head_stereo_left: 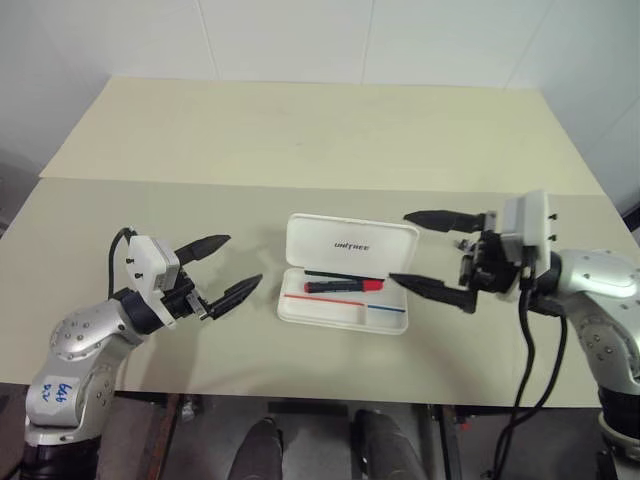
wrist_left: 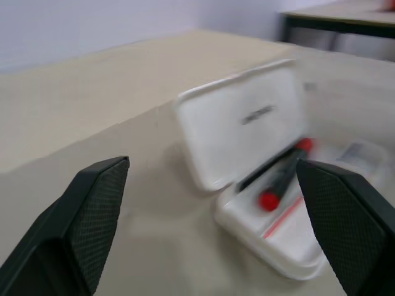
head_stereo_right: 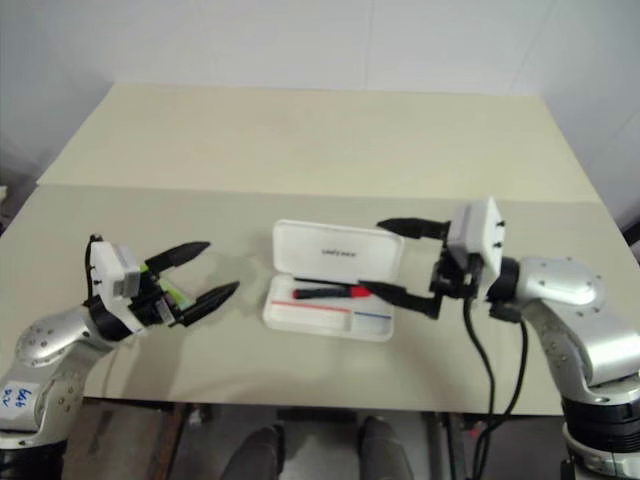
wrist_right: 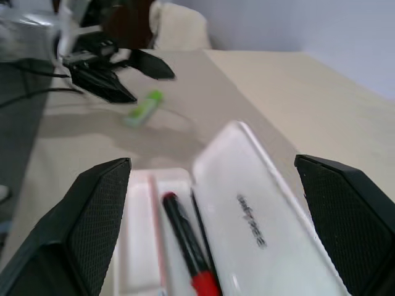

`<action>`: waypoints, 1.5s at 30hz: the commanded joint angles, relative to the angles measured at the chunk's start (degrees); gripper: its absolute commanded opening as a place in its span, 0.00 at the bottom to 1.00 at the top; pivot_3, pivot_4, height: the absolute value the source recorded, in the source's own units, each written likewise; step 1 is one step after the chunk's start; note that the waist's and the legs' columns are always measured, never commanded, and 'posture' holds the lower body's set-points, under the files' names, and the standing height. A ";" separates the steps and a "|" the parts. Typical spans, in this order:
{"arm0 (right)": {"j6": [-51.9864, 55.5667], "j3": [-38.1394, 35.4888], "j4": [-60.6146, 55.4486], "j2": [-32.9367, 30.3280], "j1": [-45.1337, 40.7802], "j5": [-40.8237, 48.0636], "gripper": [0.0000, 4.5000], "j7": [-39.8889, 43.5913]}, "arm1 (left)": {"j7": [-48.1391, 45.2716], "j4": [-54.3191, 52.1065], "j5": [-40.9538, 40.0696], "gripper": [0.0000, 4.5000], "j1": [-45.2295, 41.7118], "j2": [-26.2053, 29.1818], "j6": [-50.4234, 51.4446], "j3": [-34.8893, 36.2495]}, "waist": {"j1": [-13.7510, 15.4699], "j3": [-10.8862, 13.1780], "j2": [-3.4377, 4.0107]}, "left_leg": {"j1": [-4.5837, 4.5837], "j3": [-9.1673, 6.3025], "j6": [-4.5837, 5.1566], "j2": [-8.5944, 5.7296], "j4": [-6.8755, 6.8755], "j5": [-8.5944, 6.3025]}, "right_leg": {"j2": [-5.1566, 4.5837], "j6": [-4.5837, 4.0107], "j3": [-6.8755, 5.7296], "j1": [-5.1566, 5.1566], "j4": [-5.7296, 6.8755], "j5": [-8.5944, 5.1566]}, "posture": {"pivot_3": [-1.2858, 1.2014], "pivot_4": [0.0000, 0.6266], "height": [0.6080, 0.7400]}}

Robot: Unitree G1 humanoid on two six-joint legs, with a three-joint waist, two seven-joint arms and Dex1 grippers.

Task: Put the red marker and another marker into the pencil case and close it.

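1. Nearest to us, at the front of the table (head_stereo_left: pixel 300 130), our left gripper (head_stereo_left: pixel 222 268) hangs just above the surface with its two black fingers (head_stereo_left: pixel 238 293) spread wide and nothing between them; it points towards the pencil case
2. Just beneath and beside that gripper we see another marker (head_stereo_right: pixel 176 297), the light-green one, lying flat on the table; in the right wrist view it (wrist_right: pixel 143 107) sits close to the left gripper's fingertips, and we cannot tell whether it touches them
3. Well apart from it, the pencil case (head_stereo_left: pixel 345 285) rests near the middle of the front table section, its lid (head_stereo_left: pixel 350 243) raised and tilted back, with lettering printed on the inner face
4. Inside the case's tray we see the red marker (head_stereo_left: pixel 345 286) lying lengthwise, one red end towards our right and the other towards our left; thin red and blue lines (head_stereo_left: pixel 345 303) run along the tray nearer to us
5. Our right gripper (head_stereo_left: pixel 425 250) hovers beside the case's right end, pointing left across it, fingers (head_stereo_left: pixel 440 217) released and far apart, one above the lid's corner and one by the tray's edge; it holds nothing
6. From the left wrist view we see the case (wrist_left: pixel 271 166) open ahead, between the spread fingers
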 commanded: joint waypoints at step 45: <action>-2.43 4.31 4.26 1.45 -11.91 -0.56 1.00 6.10 | 50.94 -10.79 15.82 1.00 -4.25 -29.99 34.55 1.24 | 0.22 -0.05 -0.09 | -0.08 0.03 0.14 -0.05 0.33 -0.01 | 0.03 0.10 0.01 0.69 -1.36 0.80 | 0.52 0.24 1.00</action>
